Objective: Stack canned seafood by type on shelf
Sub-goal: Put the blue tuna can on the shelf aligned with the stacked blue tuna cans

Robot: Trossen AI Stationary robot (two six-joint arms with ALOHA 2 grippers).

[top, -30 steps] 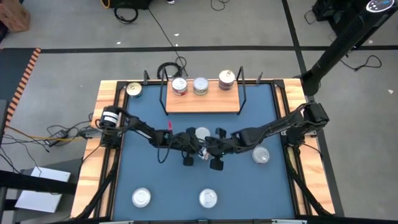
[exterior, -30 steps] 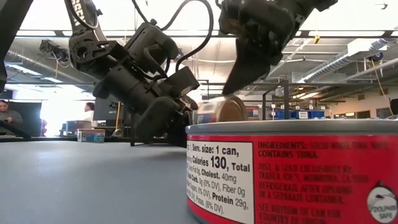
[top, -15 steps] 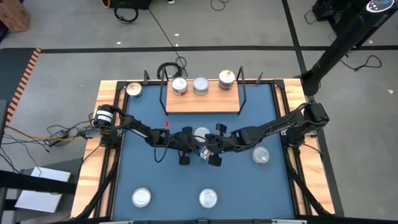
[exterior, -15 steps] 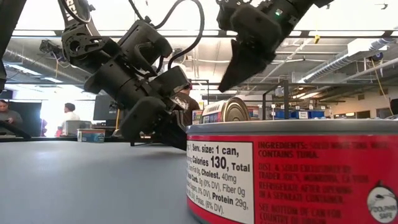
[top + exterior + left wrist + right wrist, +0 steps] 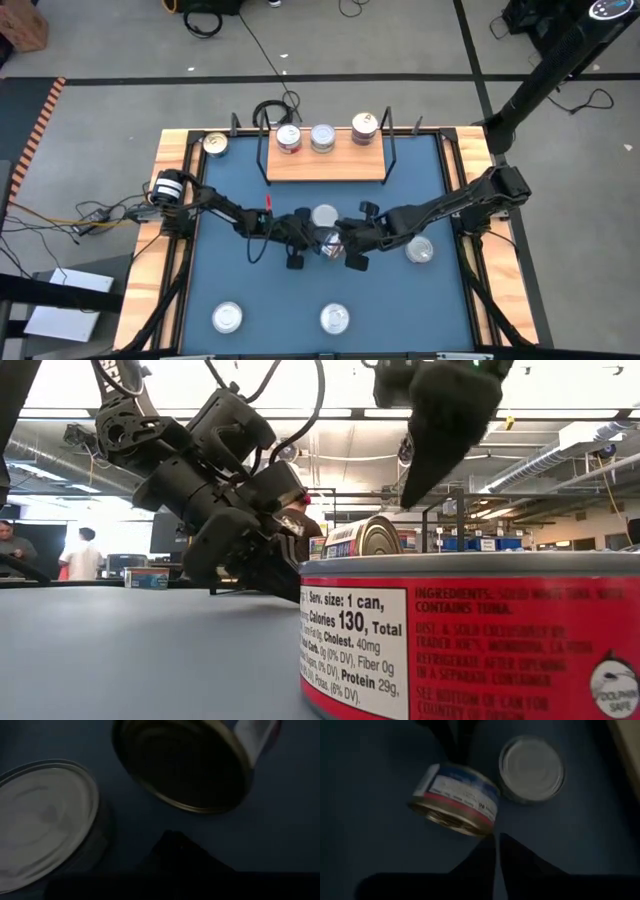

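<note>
Three short round tins already stand on the light wooden shelf board (image 5: 325,160) at the far side of the blue table (image 5: 400,300): a red-sided one (image 5: 288,138), a silver-lidded one (image 5: 322,137) and a taller-looking one (image 5: 365,127) at the right end.

Mid-table, both arms meet over one tilted tin with a blue, white and red label and a gold end (image 5: 456,801). It is on the mat, gold face angled outward in the low view (image 5: 362,536).

Left gripper (image 5: 305,232): fingers closed; the tilted tin sits right at its tip and is not pinched there. Any contact is hidden.

Right gripper (image 5: 350,243): fingers (image 5: 479,856) almost together, nothing between them, tips just short of the tilted tin and apart from it.

A flat silver-lidded tin (image 5: 324,216) rests on the mat just beside the tilted one, on the shelf side.

Loose tins elsewhere: one gold-lidded on the mat at the far left (image 5: 215,144), one under the right arm (image 5: 419,249), two along the near edge (image 5: 228,318) (image 5: 334,319). A big red-labelled tin (image 5: 470,640) fills the low view's foreground.

Step, as judged: getting the tipped tin upright or handed across, before shelving.

Next move calls for a firm hold on the rim, levelling the tin, then carrying it to the matching pile on the board, clear of the black wire uprights (image 5: 388,150).
</note>
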